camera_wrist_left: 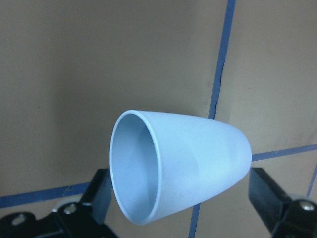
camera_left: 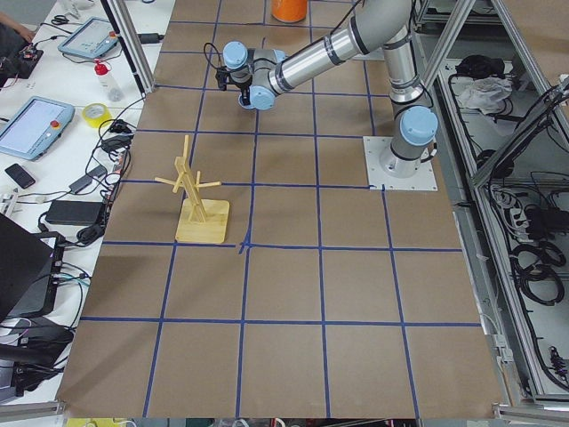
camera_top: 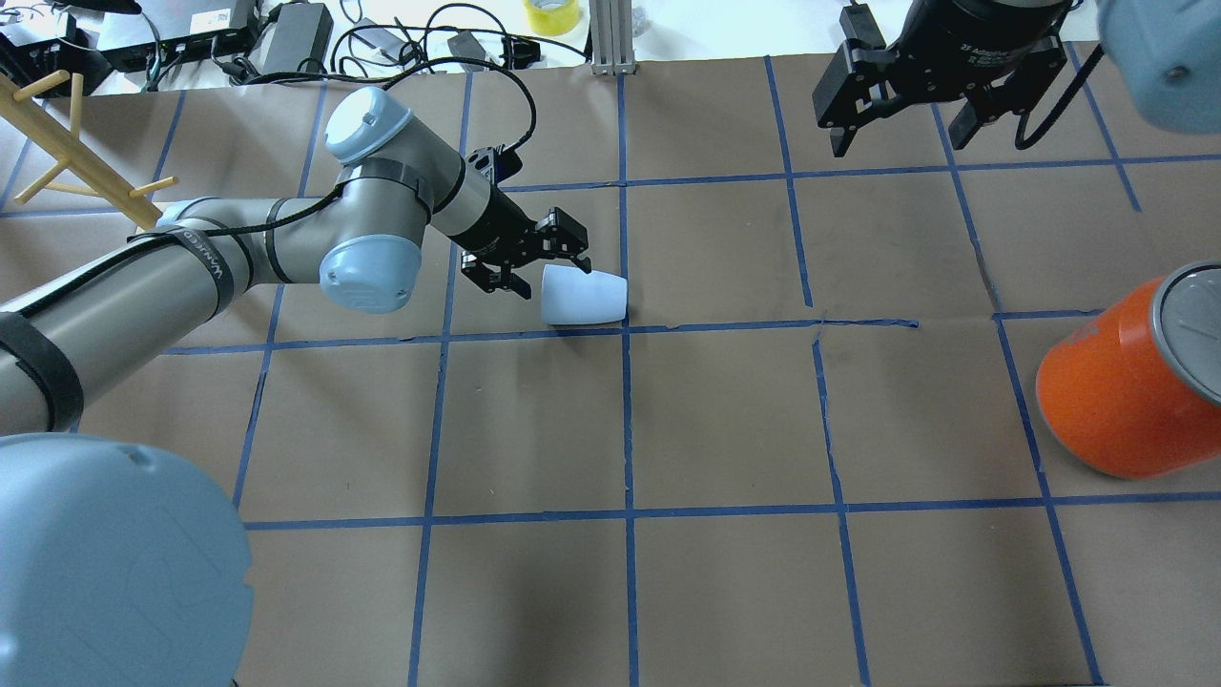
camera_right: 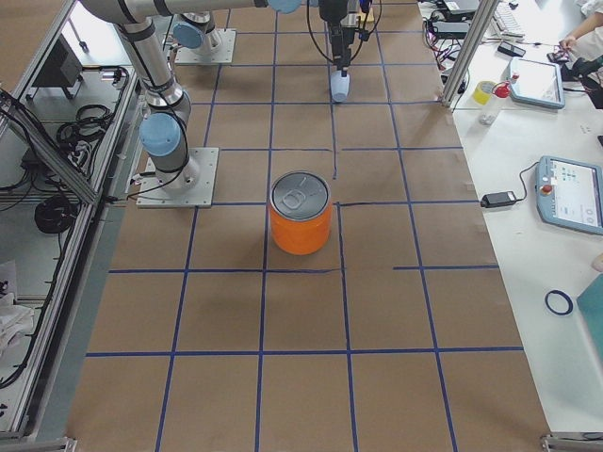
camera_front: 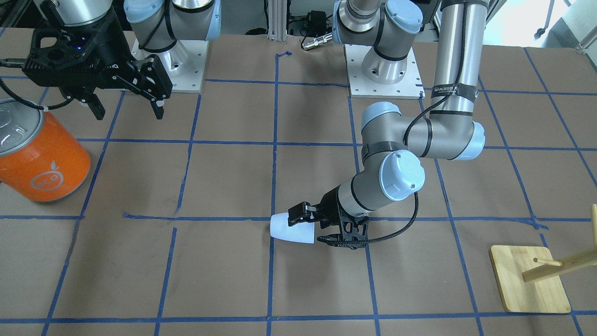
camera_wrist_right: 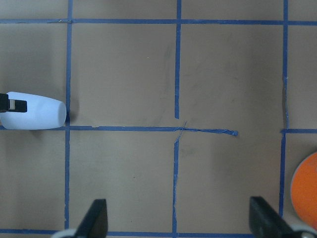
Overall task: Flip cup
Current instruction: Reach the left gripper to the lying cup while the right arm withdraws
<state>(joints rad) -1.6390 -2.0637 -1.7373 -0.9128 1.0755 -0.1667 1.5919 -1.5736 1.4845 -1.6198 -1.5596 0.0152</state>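
Cup [camera_top: 584, 297] lies on its side near the middle of the surface [camera_top: 725, 429], beside a crossing of blue tape lines. Its mouth faces the left tool [camera_top: 551, 273], whose fingers stand spread and released on either side of the rim. The right tool [camera_top: 901, 138] hangs released, well apart. An orange can [camera_top: 1116, 401] stands far to the right, and a wooden rack [camera_front: 529, 284] far to the left.

Overhead and front-facing cameras look down from opposite sides; two side cameras look along the table [camera_left: 356, 285]. The left wrist camera is close on the cup [camera_wrist_left: 178, 168], which the higher right wrist camera shares.
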